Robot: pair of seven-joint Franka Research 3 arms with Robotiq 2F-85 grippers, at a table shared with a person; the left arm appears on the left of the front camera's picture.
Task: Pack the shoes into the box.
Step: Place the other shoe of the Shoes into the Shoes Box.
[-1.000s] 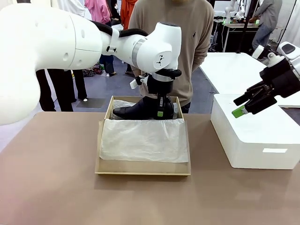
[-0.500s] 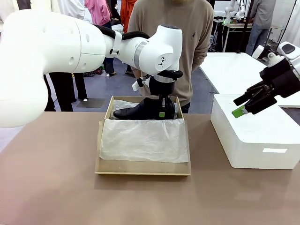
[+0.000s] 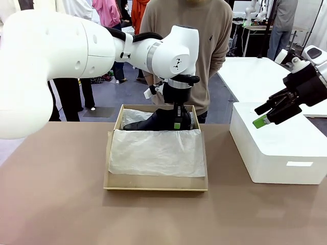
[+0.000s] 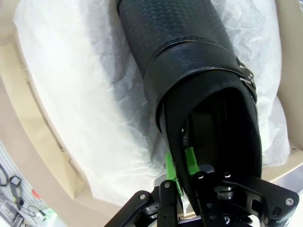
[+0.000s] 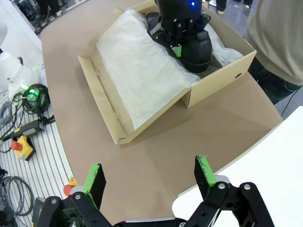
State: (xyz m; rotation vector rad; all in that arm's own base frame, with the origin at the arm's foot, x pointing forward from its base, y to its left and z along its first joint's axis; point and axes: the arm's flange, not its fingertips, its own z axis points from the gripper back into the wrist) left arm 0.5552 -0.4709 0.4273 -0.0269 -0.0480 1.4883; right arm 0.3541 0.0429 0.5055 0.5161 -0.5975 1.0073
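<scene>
Left wrist view: your left fingers (image 4: 171,166) clamp the shoe (image 4: 189,56) at its heel rim, one pad inside, above the tissue (image 4: 71,71) in the box (image 4: 38,137); your right fingers (image 5: 94,182) stand apart.

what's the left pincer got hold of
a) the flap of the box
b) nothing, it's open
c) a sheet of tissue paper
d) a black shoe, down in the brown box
d: the left pincer is closed on the wall of the black shoe at its opening, with the shoe over the white tissue paper inside the box.
</scene>
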